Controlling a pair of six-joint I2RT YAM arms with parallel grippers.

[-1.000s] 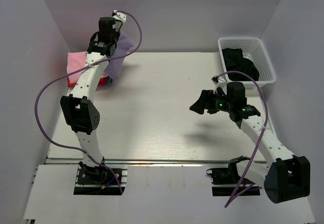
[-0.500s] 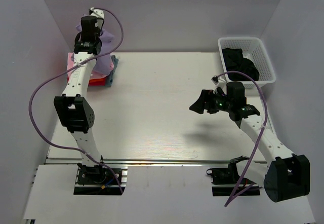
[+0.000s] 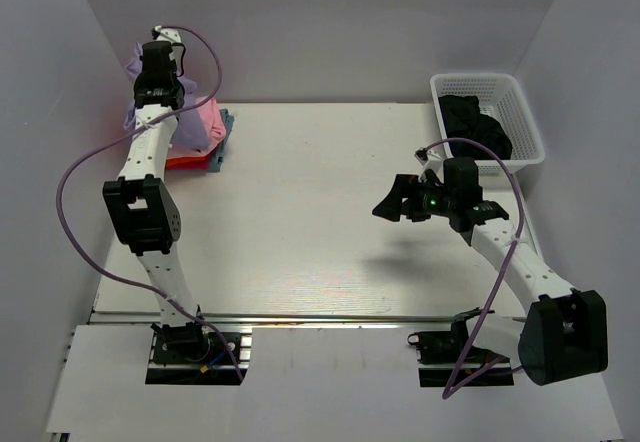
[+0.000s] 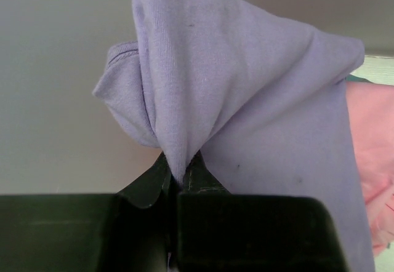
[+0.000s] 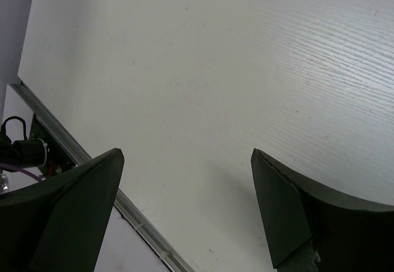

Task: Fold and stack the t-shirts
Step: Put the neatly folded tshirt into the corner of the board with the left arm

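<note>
The lavender-purple t-shirt (image 4: pixel 246 81) hangs bunched from my left gripper (image 4: pixel 179 175), whose jaws are shut on a fold of it. From above, that gripper (image 3: pixel 152 74) is raised at the far left corner near the back wall, and the lavender cloth (image 3: pixel 131 65) shows on its left side. Beside it lies the stack of folded t-shirts: pink (image 3: pixel 202 122) on top, red (image 3: pixel 185 162) and grey-blue (image 3: pixel 223 134) edges beneath. My right gripper (image 3: pixel 391 202) hovers open over the bare table (image 5: pixel 203 56), with nothing between its fingers (image 5: pixel 283 210).
A white lattice basket (image 3: pixel 522 110) holding dark clothes (image 3: pixel 475 127) stands at the far right corner. White walls close in the table on the left, back and right. A metal rail (image 3: pixel 300 317) runs along the near edge.
My left arm has swung left with the lavender t-shirt, from over the stack's right side to its far left, uncovering the pink shirt. The right arm has barely moved.
</note>
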